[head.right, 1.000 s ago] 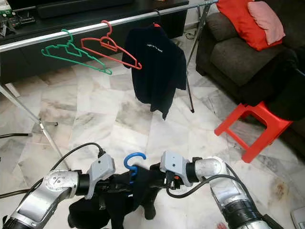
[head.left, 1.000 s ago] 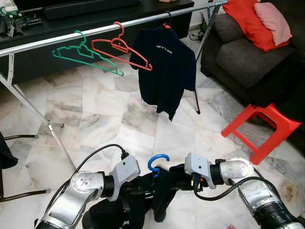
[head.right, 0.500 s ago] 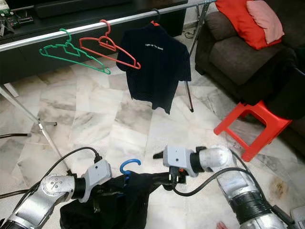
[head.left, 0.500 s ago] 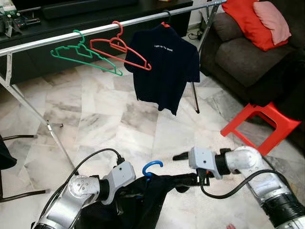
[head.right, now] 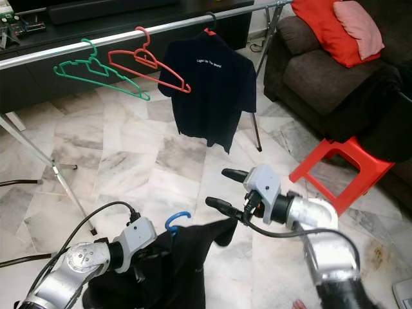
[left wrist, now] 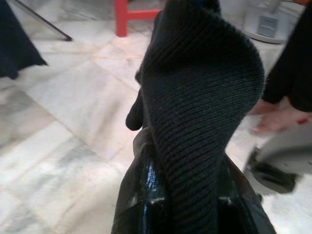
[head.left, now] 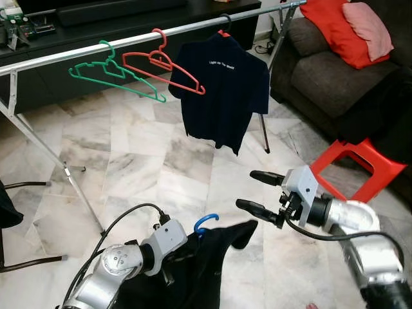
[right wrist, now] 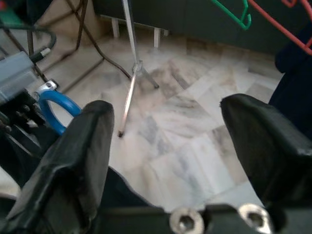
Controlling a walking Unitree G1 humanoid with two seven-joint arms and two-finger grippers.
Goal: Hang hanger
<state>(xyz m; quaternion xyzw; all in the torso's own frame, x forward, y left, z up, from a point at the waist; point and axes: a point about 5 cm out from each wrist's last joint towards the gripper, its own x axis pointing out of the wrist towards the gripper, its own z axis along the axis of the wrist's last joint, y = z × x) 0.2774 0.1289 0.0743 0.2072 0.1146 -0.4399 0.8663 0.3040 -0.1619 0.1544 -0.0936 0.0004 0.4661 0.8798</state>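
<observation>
The left claw point(head.left: 183, 248) held the blue hanger point(head.left: 205, 224), draped in a dark garment point(head.right: 187, 264), low above the floor. The right claw point(head.left: 256, 191) hovered beside it, spread wide and empty. Best to lift the hook level, then drop it over the rail point(head.left: 129, 42) between the red hanger point(head.left: 164, 67) and the shirt point(head.left: 222, 90).

Across the top of the frame a metal rail point(head.right: 187, 24) carries a green hanger point(head.right: 96, 78), a red hanger point(head.right: 149, 65) and a dark shirt point(head.right: 209, 90). At lower centre the right gripper point(head.right: 225, 188) hovers with jaws spread apart. At lower left the left gripper point(head.right: 158, 248) is buried in dark cloth point(head.right: 187, 267) topped by a blue hanger hook point(head.right: 177, 221). A red stool point(head.right: 344, 168) stands at right.
</observation>
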